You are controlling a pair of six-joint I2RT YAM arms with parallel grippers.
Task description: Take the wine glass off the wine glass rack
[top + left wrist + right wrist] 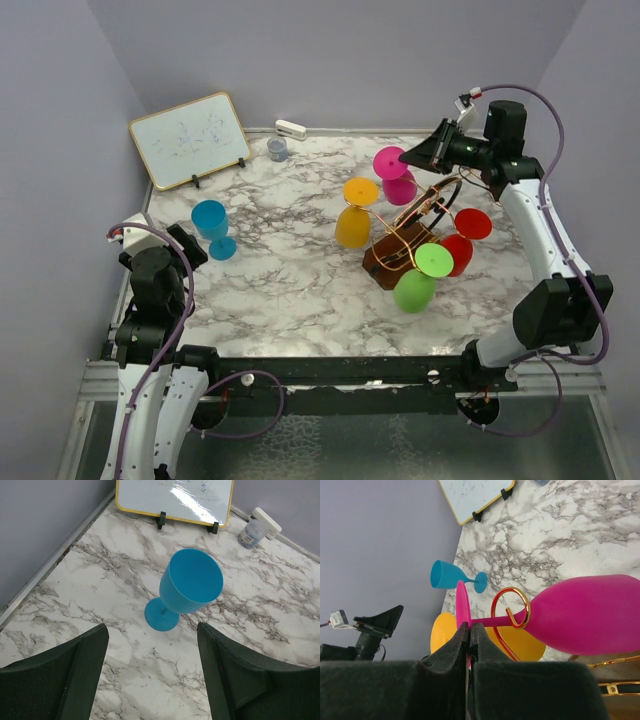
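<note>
The wine glass rack [408, 238], copper wire on a brown base, stands right of the table's centre. Magenta [398, 186], orange [352, 228], red [462, 250] and green [414, 291] wine glasses hang on its arms. My right gripper [418, 156] [469, 626] is shut on the foot disc of the magenta wine glass [590, 612], whose stem lies inside a spiral arm end [512, 605]. A blue wine glass [212, 226] [190, 582] stands upright on the table at left. My left gripper [151, 636] hangs open just short of it, holding nothing.
A whiteboard [190, 138] leans at the back left corner, with a small cup [277, 149] and a white object [290, 129] beside it along the back wall. Purple walls close in the table on three sides.
</note>
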